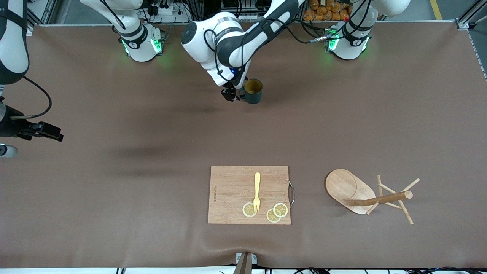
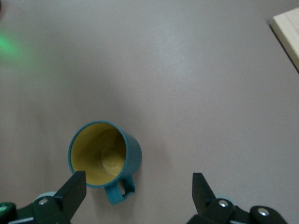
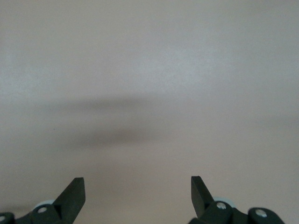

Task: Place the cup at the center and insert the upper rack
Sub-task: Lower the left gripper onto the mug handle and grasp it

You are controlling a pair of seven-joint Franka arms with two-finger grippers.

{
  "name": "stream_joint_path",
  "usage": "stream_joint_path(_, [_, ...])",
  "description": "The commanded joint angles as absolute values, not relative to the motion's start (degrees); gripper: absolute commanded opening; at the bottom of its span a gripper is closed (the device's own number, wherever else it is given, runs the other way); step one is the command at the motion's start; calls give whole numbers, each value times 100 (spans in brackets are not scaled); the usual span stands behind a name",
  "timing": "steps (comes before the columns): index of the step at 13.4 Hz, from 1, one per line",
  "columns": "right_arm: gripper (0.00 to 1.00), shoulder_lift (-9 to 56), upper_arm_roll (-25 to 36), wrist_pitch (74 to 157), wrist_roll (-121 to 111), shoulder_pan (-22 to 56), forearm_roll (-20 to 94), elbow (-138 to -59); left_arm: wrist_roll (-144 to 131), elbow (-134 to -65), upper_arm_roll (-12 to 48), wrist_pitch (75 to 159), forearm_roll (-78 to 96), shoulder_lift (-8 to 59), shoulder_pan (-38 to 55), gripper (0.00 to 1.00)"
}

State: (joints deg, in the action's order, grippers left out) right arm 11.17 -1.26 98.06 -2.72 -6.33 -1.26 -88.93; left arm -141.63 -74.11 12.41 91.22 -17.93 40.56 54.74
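Starting with the front view: the cup [image 1: 253, 91] stands upright on the brown table [image 1: 114, 198], far from the front camera and close to the robots' bases, yellowish inside showing. The left gripper [image 1: 230, 94] sits just beside it, higher than the cup; no finger is closed on the cup. The rack [image 1: 367, 195] stands upright near the front camera, toward the left arm's end of the table, oval base flat on the table, pole pointing up. A cutting board [image 1: 249, 194] lies beside it, nearer the table's middle, carrying a yellow fork [image 1: 257, 191] and three lemon slices [image 1: 272, 211]. The right gripper [image 1: 45, 131] hangs over bare table at the right arm's end; that arm waits.

Left wrist view: the left gripper [image 2: 139, 187] has its fingers [image 2: 72, 190] wide apart. The cup [image 2: 104, 156] is upright, loop handle turned toward the gripper, one finger just beside the rim. A corner of the cutting board [image 2: 287, 29] shows at the edge.

Right wrist view: the right gripper [image 3: 138, 189] has fingers [image 3: 73, 192] spread wide, nothing between them, only table [image 3: 149, 84] and shadow below.
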Motion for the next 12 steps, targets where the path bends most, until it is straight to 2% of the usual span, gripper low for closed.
stream_joint_path(1, [100,976,-229,9773,41,-703,139,-9018,-14658,-6919,1274,8956,-1846,4253,5502,100])
stream_joint_path(12, [100,993,-246,9167,571,-502,290,-8947,-15468,-6812,1204,9298,-1872,5097,6002,100])
